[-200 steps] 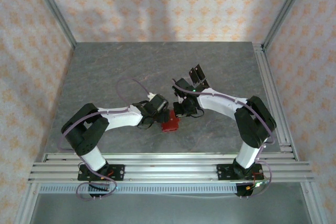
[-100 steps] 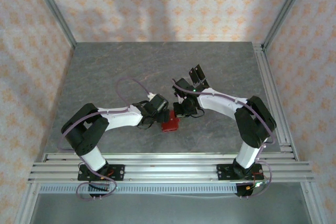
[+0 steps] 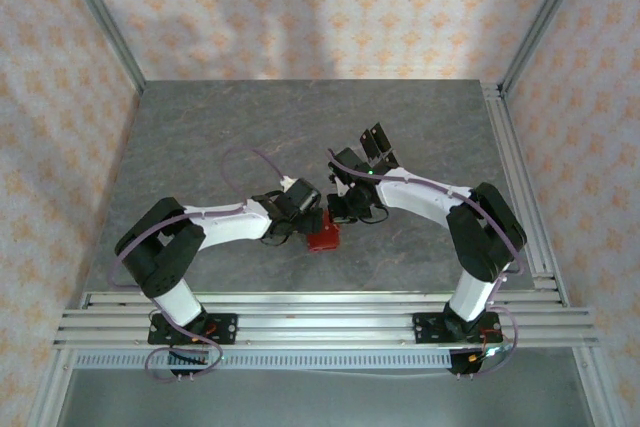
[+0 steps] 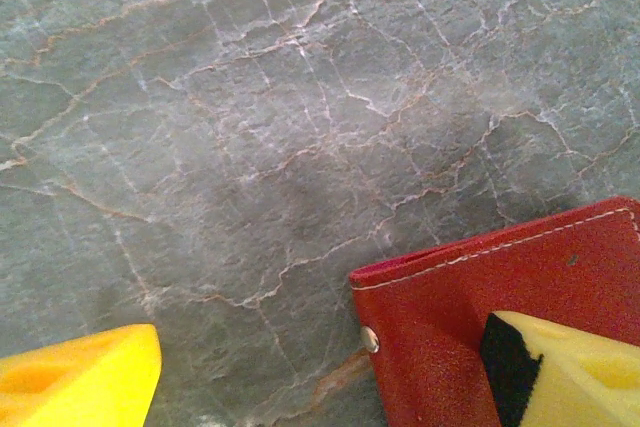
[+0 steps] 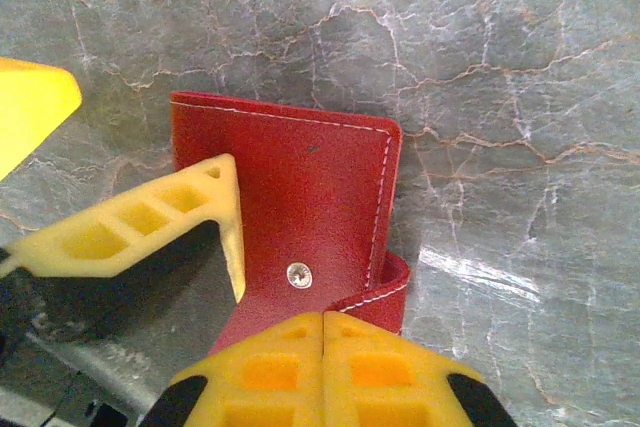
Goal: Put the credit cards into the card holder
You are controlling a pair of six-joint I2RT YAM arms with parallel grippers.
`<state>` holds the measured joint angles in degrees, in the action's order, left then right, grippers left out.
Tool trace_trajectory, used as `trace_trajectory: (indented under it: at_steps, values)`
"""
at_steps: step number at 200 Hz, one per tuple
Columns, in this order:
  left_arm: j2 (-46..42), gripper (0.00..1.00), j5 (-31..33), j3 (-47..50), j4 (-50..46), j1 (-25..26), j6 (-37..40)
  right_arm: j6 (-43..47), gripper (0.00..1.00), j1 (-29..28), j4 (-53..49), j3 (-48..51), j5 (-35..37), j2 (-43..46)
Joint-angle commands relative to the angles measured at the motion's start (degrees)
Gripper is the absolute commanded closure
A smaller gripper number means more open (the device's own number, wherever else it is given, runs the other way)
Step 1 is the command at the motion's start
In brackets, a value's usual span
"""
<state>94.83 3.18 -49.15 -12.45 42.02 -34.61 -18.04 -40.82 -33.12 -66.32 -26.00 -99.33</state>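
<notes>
The card holder (image 3: pixel 323 240), a closed red wallet with a metal snap, lies on the table between both arms. In the left wrist view my left gripper (image 4: pixel 320 387) stands open over the card holder's (image 4: pixel 450 307) corner, its right finger (image 4: pixel 575 372) above the red cover. In the right wrist view my right gripper (image 5: pixel 323 342) is shut, fingers pressed together at the near edge of the card holder (image 5: pixel 300 172), with nothing visible between them. A small red flap (image 5: pixel 385 292) curls up beside them. Dark credit cards (image 3: pixel 375 140) lie behind the right arm.
The grey marbled table (image 3: pixel 220 137) stretches left and back. Patterned walls with metal posts close in three sides. Rails (image 3: pixel 320 312) run along the near edge and the right side. A left-gripper finger (image 5: pixel 150 222) reaches across the wallet in the right wrist view.
The left wrist has barely moved. The card holder and the right arm stay where they were.
</notes>
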Motion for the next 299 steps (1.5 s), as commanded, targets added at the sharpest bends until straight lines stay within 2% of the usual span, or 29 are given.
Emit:
trace_trajectory:
  at_steps: [1, 52, 120, 299]
  values:
    - [-2.53, 0.14, 3.32, -0.23, -2.79, 0.50, -0.79, -0.66, 1.00, 0.21, 0.97, 0.67, -0.65, 1.04]
    - [-2.78, 0.14, 3.85, 1.87, -1.91, 0.52, -1.42, -0.85, 1.00, 0.21, 2.00, 0.93, -2.48, 0.47]
    - [-1.18, 0.20, 3.08, 4.48, 0.97, 0.52, -2.48, -1.20, 1.00, 0.12, 3.23, 0.67, -4.19, -0.88]
    - [0.38, 0.24, 1.49, 5.63, 3.76, 0.60, -3.36, -2.17, 1.00, -0.38, 4.74, -2.19, -5.70, -4.58]
